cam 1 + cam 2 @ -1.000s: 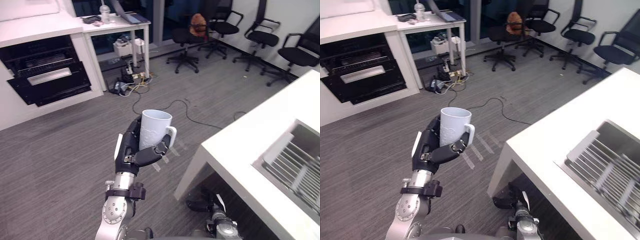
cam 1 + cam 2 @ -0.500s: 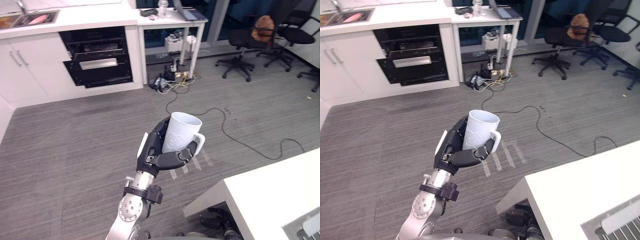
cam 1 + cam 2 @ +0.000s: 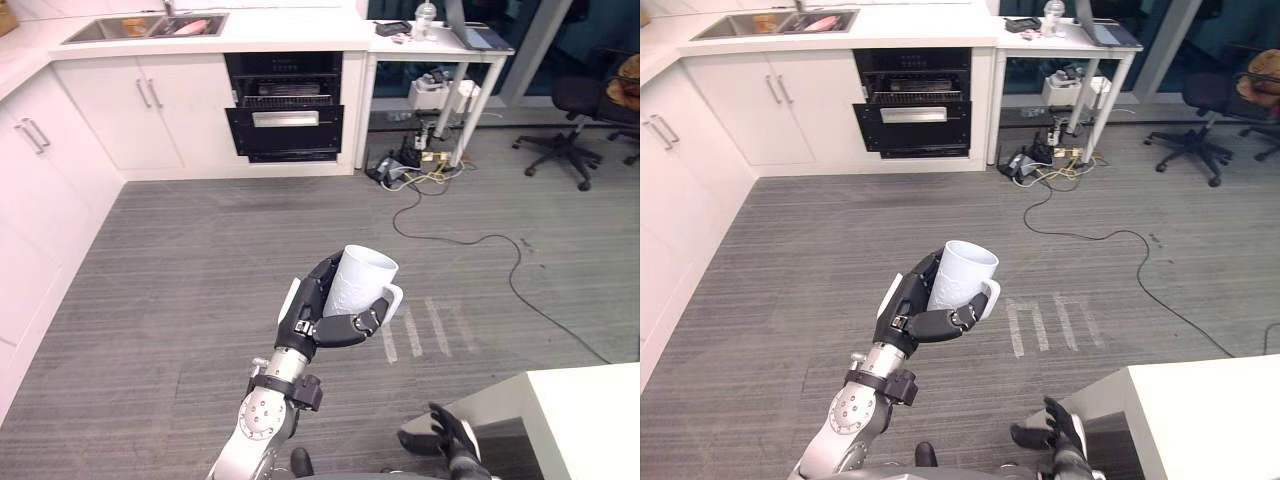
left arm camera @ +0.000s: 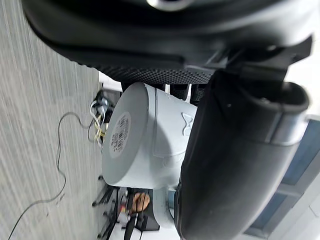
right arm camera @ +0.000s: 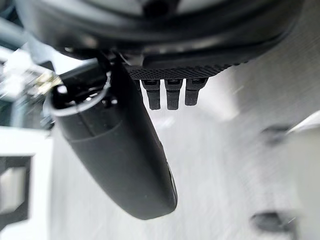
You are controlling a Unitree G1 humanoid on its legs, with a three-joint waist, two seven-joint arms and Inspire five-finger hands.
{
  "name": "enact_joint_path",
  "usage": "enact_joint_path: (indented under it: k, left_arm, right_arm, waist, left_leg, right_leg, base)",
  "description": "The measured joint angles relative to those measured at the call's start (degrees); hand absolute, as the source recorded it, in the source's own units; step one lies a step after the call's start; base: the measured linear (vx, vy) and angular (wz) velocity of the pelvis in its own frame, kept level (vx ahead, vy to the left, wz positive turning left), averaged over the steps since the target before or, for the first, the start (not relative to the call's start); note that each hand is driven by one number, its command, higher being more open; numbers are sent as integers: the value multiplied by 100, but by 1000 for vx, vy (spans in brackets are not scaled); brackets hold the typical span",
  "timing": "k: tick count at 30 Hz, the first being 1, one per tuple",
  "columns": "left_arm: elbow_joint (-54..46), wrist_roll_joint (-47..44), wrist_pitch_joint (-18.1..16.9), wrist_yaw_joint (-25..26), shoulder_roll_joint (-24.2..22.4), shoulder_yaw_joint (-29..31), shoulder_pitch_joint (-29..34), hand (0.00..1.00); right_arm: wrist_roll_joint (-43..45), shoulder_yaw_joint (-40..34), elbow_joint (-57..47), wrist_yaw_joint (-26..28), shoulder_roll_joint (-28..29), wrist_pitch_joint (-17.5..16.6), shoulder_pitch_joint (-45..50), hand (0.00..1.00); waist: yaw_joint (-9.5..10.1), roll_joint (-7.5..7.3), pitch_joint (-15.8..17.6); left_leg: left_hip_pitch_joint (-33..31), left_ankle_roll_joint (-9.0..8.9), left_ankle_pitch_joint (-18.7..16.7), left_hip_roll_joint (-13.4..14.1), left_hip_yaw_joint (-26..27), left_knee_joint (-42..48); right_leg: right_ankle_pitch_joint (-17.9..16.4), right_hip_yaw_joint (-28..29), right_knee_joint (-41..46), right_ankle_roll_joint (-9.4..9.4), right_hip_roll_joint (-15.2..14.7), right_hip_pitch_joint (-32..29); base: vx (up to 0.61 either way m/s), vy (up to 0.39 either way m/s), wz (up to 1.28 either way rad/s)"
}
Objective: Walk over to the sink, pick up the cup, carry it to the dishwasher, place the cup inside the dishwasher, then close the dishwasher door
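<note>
1. Well short of the dishwasher (image 3: pixel 284 118), over the floor (image 3: pixel 170 270), the left hand (image 3: pixel 318 318) holds the white cup (image 3: pixel 358 285) upright, fingers and thumb curled round its wall.
2. The dishwasher's door stands ajar; the sink (image 3: pixel 143 27) lies left of it.
3. Farther from the dishwasher than the cup, the right hand (image 3: pixel 1058 428) hangs low, fingers loosely straight.

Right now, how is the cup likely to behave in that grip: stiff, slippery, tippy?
Probably rigid: the cup shows no give where the left hand curls round it. Its smooth wall may be slippery. Tapering to a narrower base, it might tip if set down carelessly.
</note>
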Motion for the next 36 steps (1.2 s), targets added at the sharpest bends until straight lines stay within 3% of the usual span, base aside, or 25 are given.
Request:
enact_joint_path:
  k: [3,4,5,7,9,10,11,14,18,19,25,30,33,36]
  left_arm:
    - [-7,3,0,-8,-16,6,-7,30]
    - [-12,3,0,-27,-16,6,-15,30]
    - [-12,3,0,-26,-10,10,-17,30]
    - [-8,3,-2,-2,-10,49,-24,30]
    - [-4,0,-2,16,-8,126,-23,30]
    - [-3,-1,-3,34,-7,198,-25,30]
    - [59,0,0,32,-54,208,-5,30]
    - [48,-1,-2,13,-55,243,20,30]
    - [23,-3,-1,4,-63,257,21,30]
    - [11,2,-1,5,-114,467,95,30]
    - [20,0,-1,10,-138,509,78,30]
    - [463,-89,-3,-17,-355,514,-150,30]
    - [999,-294,84,-8,-418,591,-142,30]
    - [1025,-348,192,-10,-422,575,-87,30]
  right_arm:
    - [-69,248,48,113,159,-35,-270,90]
    - [-76,247,53,123,216,-38,-280,90]
    - [-82,245,65,123,225,-37,-274,90]
    - [-171,230,116,104,208,-34,-275,90]
    - [-178,229,109,77,170,-34,-302,90]
    - [-187,230,91,55,157,-34,-349,90]
    - [-190,233,55,50,83,-34,-347,90]
    - [-218,232,-192,52,51,-32,-355,90]
    - [-251,124,-558,38,38,-57,-396,90]
    - [-277,-20,-570,17,98,-58,-224,90]
    - [-277,-32,-571,26,97,-67,-152,90]
    - [-267,-232,-345,24,77,-29,215,90]
    - [-246,-312,-244,47,80,-6,404,90]
    - [-209,-332,-244,44,90,5,421,90]
  waist:
    - [-8,11,1]
    - [-46,15,7]
    - [-74,13,14]
    - [-161,4,25]
    - [-161,-20,27]
    - [-159,-86,48]
    - [-155,-21,27]
    - [-85,84,-37]
    - [-95,73,-47]
    - [-162,23,-270]
    - [-177,65,-242]
    - [-238,197,-144]
    - [-228,254,-114]
    - [-229,249,-109]
  left_leg:
    - [131,42,-27,-146,-158,-16]
    - [175,80,-17,-168,-370,0]
    - [182,114,0,-162,-470,0]
    - [111,102,9,-115,-869,85]
    - [63,29,-8,-135,-971,165]
    - [6,6,-92,-214,-1017,330]
    - [-37,-49,-191,-196,-1076,493]
    - [-68,-131,-283,57,-1019,578]
    - [-49,-217,-291,265,-877,428]
    - [193,-246,236,301,-657,-419]
    - [164,-232,119,337,-472,-150]
    - [152,-305,11,436,-631,121]
    - [230,-475,-11,589,-770,187]
    - [286,-568,107,647,-888,11]
  right_leg:
    - [-265,196,791,-150,-158,-176]
    - [-295,500,1276,-214,-116,-351]
    - [-350,697,1437,-298,-45,-440]
    - [-650,1402,1430,-223,435,-570]
    - [-636,1618,1109,-219,602,-617]
    - [-418,1679,827,-238,631,-625]
    - [-382,1644,795,-104,630,-560]
    - [-145,1637,298,-225,856,-337]
    - [138,1795,-203,-306,1044,-223]
    - [709,2054,-882,-230,1093,-151]
    - [760,2181,-959,-240,1103,-120]
    - [778,1201,-1136,-260,949,107]
    - [807,541,-1330,-356,966,317]
    - [808,341,-1250,-397,1023,368]
  base:
    - [16,52,38]
    - [50,10,57]
    - [90,-25,90]
    - [65,-69,87]
    - [65,-92,49]
    - [105,-124,42]
    - [89,-108,24]
    - [116,-124,-9]
    - [86,-96,-27]
    - [47,-35,-10]
    - [-1,-5,-13]
    - [-24,-52,12]
    - [-34,-129,14]
    - [15,-110,26]
